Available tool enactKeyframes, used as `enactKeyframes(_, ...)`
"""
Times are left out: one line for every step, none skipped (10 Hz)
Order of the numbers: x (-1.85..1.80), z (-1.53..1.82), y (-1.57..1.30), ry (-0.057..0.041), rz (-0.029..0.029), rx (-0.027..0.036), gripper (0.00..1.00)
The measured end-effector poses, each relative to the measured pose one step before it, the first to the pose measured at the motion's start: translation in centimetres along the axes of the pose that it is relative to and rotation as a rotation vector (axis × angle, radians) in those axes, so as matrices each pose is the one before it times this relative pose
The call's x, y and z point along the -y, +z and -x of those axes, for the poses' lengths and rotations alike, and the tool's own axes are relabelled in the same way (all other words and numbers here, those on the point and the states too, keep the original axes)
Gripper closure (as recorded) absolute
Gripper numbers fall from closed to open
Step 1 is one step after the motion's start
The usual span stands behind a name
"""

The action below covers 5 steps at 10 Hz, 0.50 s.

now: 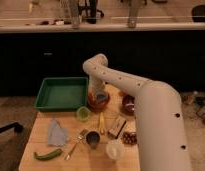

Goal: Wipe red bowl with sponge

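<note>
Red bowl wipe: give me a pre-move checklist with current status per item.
1. Gripper over the red bowl: ok, it reaches down into the bowl from above.
2. Sponge at the bowl: ok, a bluish block shows at the gripper tip, inside the bowl.
3. Sponge pressed on the bowl surface: cannot tell, the contact is hidden by the arm.
4. Bowl seated on the table: ok, upright beside the green tray.
5. Neighbours clear of the wipe path: ok, the small green cup and maroon bowl stand apart from the red bowl.
6. Grip on the sponge: cannot tell.
</note>
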Motion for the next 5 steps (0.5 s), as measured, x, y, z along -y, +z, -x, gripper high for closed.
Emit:
enactKeyframes(0.008,0.441,0.409,-0.00317,-0.00049,0.011,1.0)
enactKeyframes(0.211,0.486,0.604,-0.0092,0.00008,0.01364,1.0)
enactKeyframes(0.484,0.415,0.693,-0.01634,-0.00255,0.01333,1.0)
enactKeyframes(0.802,0.103,0.478,-0.01724,-0.00056,0.01039,1.0)
enactKeyframes(1.256,-0.203,0.414,-0.02105,-0.00223,0.00637,1.0)
